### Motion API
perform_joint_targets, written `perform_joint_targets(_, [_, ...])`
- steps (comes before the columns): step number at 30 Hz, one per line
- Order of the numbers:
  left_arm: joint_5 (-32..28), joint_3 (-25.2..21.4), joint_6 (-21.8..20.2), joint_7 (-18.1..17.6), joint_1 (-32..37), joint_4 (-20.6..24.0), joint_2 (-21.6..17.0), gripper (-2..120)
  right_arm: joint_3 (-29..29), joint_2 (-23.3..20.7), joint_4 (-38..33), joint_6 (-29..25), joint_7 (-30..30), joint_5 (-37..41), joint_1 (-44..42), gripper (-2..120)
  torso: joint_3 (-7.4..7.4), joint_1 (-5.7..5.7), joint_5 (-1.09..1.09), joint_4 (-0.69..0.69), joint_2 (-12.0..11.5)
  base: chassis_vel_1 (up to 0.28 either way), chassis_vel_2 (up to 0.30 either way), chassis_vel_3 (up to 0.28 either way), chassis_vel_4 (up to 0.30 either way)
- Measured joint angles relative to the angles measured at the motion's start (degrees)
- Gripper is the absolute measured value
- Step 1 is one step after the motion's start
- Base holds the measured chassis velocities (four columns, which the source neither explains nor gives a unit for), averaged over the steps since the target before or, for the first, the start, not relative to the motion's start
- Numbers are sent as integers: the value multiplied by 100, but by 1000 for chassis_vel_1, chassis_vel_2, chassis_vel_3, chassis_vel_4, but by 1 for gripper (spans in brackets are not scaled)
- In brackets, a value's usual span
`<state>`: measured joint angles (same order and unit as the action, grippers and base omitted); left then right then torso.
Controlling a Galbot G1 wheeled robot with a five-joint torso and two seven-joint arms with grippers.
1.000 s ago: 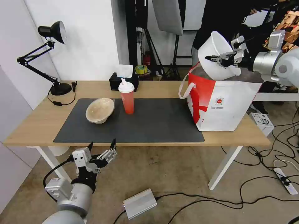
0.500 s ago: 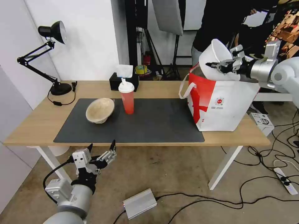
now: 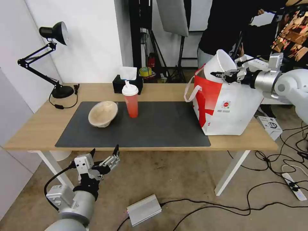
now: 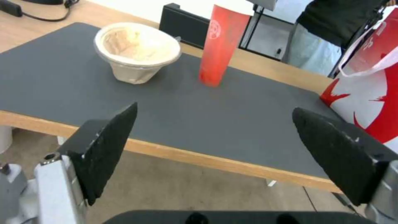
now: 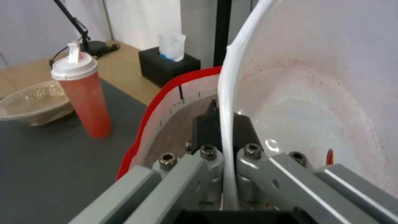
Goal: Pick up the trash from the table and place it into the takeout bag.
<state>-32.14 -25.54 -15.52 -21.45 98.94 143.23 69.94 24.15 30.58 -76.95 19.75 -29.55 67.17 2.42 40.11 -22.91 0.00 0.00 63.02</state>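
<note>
The right pincer (image 3: 221,74) pinches the rim of the wide white bowl (image 3: 217,65), which is tipped on edge and sunk partly into the open takeout bag (image 3: 231,109) directly below it. The right wrist view shows the rim clamped between both fingers, with reddish specks inside the bowl. A small round red logo marks the bag; its writing is unreadable. The left pincer (image 3: 104,153) hangs spread in front of the desk (image 3: 38,128) edge, the beige paper bowl (image 4: 136,54) and red drink cup (image 4: 219,43) beyond it on the grey mat (image 4: 215,118).
</note>
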Motion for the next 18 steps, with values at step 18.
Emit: perform_joint_targets(18, [46, 37, 0, 5, -37, -89, -13, 100, -138, 58, -41, -85, -7, 2, -156, 25, 0, 0, 0, 0, 0, 0, 0, 0, 0])
